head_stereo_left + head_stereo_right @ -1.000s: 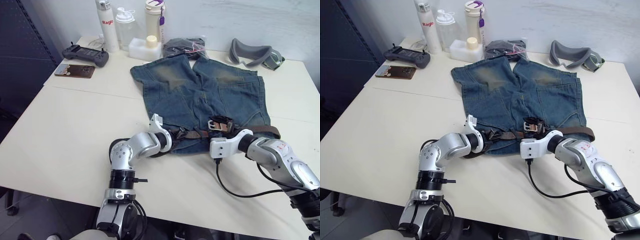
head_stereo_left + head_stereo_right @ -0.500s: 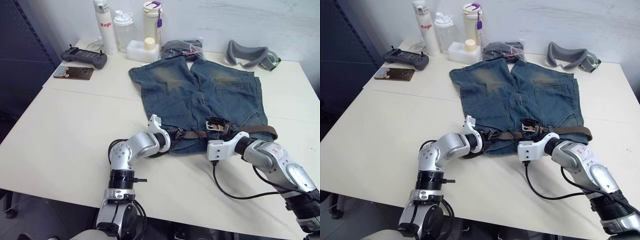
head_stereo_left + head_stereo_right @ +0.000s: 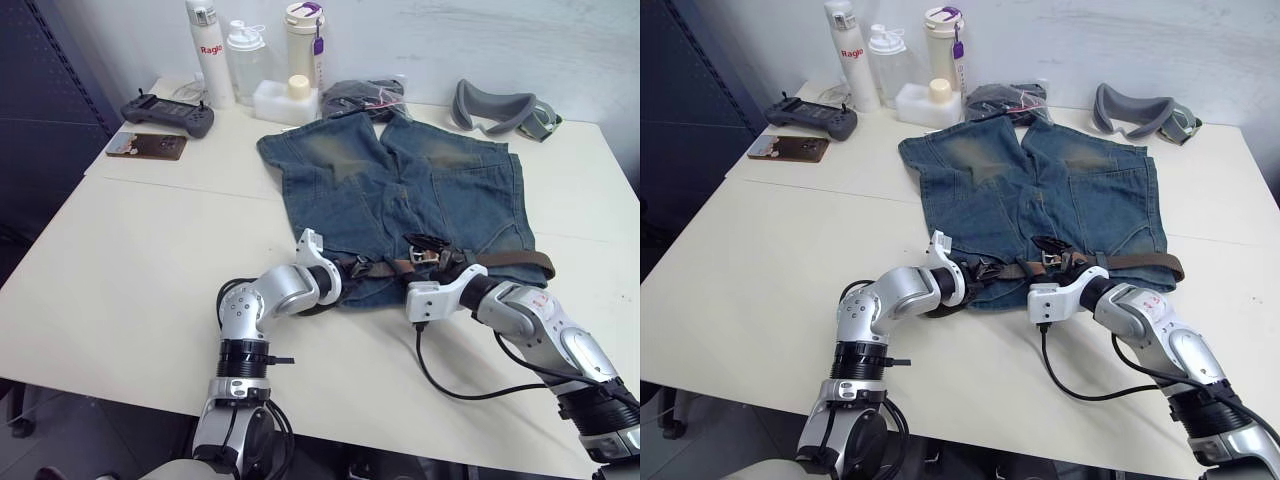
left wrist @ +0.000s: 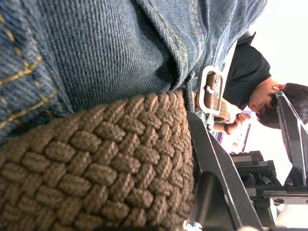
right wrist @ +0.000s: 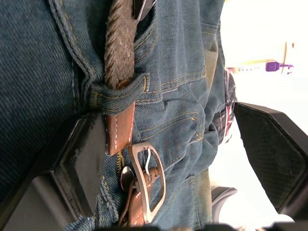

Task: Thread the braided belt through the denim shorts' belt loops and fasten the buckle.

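The surface (image 3: pixel 120 250) is a pale cream table by a white wall. The denim shorts (image 3: pixel 400 190) lie flat on it, nearer its far edge. They are blue with a yellowish faded patch on each leg. The legs point to the far edge and the waist faces the near edge.

The braided belt (image 3: pixel 520 262) is brown and woven like a rope. It runs along the waist, side to side, from the left gripper (image 3: pixel 345 272) across to the right side of the shorts. In the right wrist view it goes under one of the belt loops (image 5: pixel 118 91), and its smooth leather tip pokes out. The buckle (image 5: pixel 147 180) is a silver metal frame just beside that tip. It is not done up.

The left gripper is closed on the belt. The right gripper (image 5: pixel 159 154) has its fingers spread wide, with the buckle between them, gripping nothing.

Bottles (image 3: pixel 255 50), a game controller (image 3: pixel 170 108) and a grey padded band (image 3: pixel 500 108) sit along the far edge.
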Controlling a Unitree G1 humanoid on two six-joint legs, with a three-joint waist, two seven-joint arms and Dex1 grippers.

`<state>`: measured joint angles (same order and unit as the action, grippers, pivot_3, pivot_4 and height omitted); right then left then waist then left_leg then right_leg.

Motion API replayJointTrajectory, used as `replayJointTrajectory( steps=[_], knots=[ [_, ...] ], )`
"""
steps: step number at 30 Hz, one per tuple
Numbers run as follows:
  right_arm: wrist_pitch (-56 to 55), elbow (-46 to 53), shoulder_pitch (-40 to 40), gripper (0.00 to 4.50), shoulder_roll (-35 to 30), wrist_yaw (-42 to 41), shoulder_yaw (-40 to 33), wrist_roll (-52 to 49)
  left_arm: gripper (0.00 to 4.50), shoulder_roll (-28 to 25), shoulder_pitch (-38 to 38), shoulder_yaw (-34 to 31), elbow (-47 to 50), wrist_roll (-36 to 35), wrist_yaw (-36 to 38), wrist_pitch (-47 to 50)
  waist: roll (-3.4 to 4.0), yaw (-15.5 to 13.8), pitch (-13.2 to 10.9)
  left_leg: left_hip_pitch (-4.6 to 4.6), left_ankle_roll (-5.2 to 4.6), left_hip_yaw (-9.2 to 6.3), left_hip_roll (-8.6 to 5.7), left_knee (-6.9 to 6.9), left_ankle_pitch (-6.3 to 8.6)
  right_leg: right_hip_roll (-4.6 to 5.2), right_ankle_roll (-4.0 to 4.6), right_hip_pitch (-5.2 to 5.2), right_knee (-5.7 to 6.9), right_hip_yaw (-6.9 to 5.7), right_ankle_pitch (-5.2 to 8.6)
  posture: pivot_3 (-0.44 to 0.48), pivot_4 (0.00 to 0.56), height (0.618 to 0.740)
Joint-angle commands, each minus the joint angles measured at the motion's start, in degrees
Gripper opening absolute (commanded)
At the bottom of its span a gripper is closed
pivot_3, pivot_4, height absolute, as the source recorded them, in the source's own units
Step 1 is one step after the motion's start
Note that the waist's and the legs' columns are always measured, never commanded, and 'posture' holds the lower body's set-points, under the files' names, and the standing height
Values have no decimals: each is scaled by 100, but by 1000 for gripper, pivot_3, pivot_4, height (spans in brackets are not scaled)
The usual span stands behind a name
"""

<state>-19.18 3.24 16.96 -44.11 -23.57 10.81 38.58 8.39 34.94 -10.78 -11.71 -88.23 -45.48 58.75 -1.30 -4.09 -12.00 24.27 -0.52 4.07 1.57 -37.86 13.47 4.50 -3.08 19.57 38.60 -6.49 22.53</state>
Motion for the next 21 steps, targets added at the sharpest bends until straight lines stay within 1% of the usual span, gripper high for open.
replayJointTrajectory(
  steps=[1,4,5,8,11,13,17,19,21],
  knots=[
    [-130,52,45,3141,-116,100,-44,92,0,158,-120,108,-102,63,-9,99,0,0,0,0,0,0,0,0,0,0,0,0,-1,0,0,0,150,683],
    [-179,-3,49,1854,-136,87,-32,124,0,161,-126,106,-98,65,-2,98,0,0,0,0,0,0,0,1,0,0,0,0,-2,0,0,0,150,683],
    [-195,-27,51,1232,-139,90,-34,131,0,163,-129,105,-94,66,-2,96,0,0,0,0,0,0,0,1,0,0,0,0,-2,0,0,0,150,683],
    [-248,-60,92,20,-153,36,-34,109,0,150,-140,93,-81,56,-1,103,0,0,0,0,0,0,0,1,1,0,0,0,-2,0,0,0,150,683],
    [-318,-70,141,20,-194,-20,-22,112,0,117,-165,82,-47,24,-5,138,0,0,0,0,0,0,0,1,1,0,0,0,-2,0,0,0,150,683],
    [-374,-81,177,20,-231,-49,-17,117,0,-30,-173,128,-13,-4,83,328,0,0,0,0,0,0,0,1,1,0,0,0,-2,0,0,0,150,683],
    [-452,-156,271,20,-289,-92,-60,68,0,-573,-273,274,200,-145,414,964,0,35,0,0,1,0,2,5,1,-2,0,2,-2,0,0,0,150,683],
    [-472,-193,324,20,-298,-111,-88,35,0,-868,-366,394,306,-199,606,1296,-1,112,-1,0,3,0,5,7,1,-4,1,4,0,1,1,0,150,683],
    [-501,-247,375,20,-314,-116,-93,12,0,-1198,-447,559,484,-214,958,1616,-1,140,-1,-4,7,0,7,11,-1,-5,4,4,2,1,2,0,150,683]
  ],
)
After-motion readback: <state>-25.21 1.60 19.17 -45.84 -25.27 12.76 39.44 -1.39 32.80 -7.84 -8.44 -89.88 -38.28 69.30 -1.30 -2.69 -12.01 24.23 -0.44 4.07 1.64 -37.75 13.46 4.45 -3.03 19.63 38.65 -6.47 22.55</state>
